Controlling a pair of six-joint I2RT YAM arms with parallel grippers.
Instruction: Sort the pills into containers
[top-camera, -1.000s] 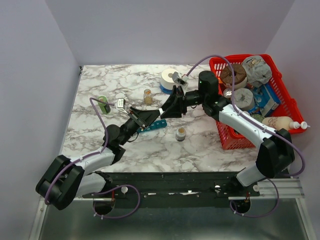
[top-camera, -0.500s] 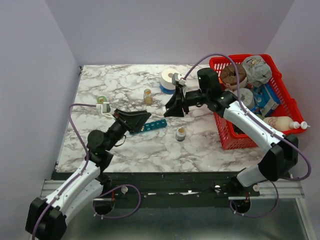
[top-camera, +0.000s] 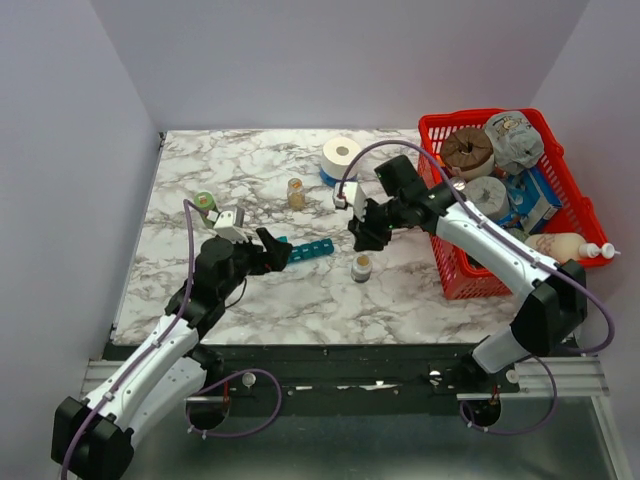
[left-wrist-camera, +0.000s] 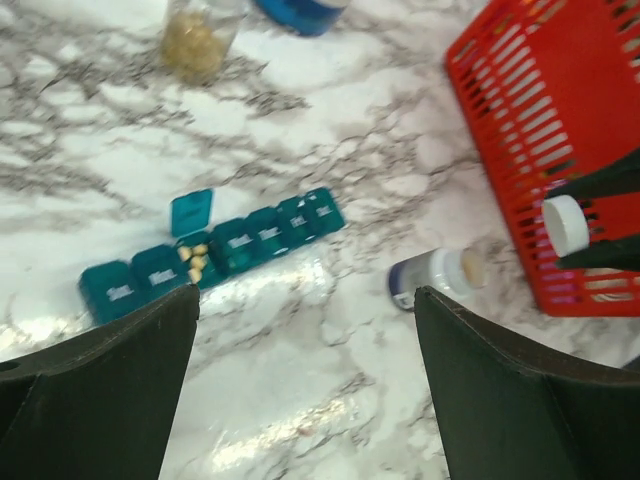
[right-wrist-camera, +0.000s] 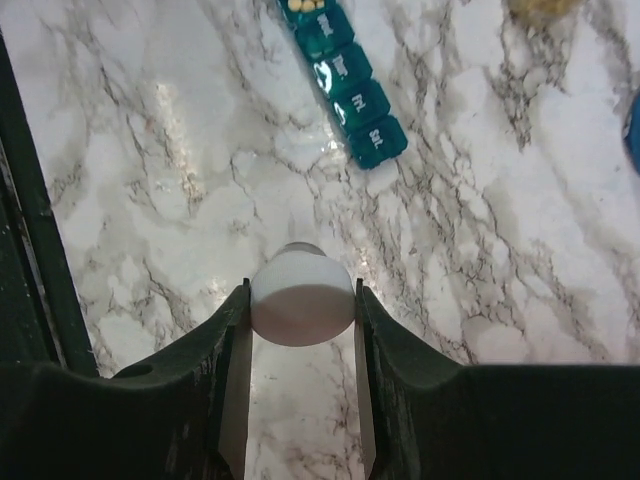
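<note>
The teal pill organizer strip (top-camera: 312, 248) lies mid-table; it also shows in the left wrist view (left-wrist-camera: 250, 240) and the right wrist view (right-wrist-camera: 350, 85). One compartment has its lid (left-wrist-camera: 190, 212) up, with several tan pills (left-wrist-camera: 195, 262) inside. An uncapped small bottle (top-camera: 361, 267) (left-wrist-camera: 432, 278) stands right of the strip, tan contents showing at its mouth. My right gripper (top-camera: 364, 236) (right-wrist-camera: 302, 300) is shut on the bottle's white cap (right-wrist-camera: 302, 298) (left-wrist-camera: 565, 223), held above the table near the bottle. My left gripper (top-camera: 278, 250) (left-wrist-camera: 305, 295) is open and empty at the strip's left end.
A red mesh basket (top-camera: 447, 262) (left-wrist-camera: 540, 130) full of items stands at the right. A white tape roll (top-camera: 342, 155) sits at the back, an amber glass jar (top-camera: 295, 192) (left-wrist-camera: 195, 40) behind the strip, and a small green-lidded jar (top-camera: 205, 202) at the left.
My left arm has drawn back toward the near left and lowered, its gripper now at the strip's left end. My right gripper has moved nearer and toward the open bottle, still holding the cap.
</note>
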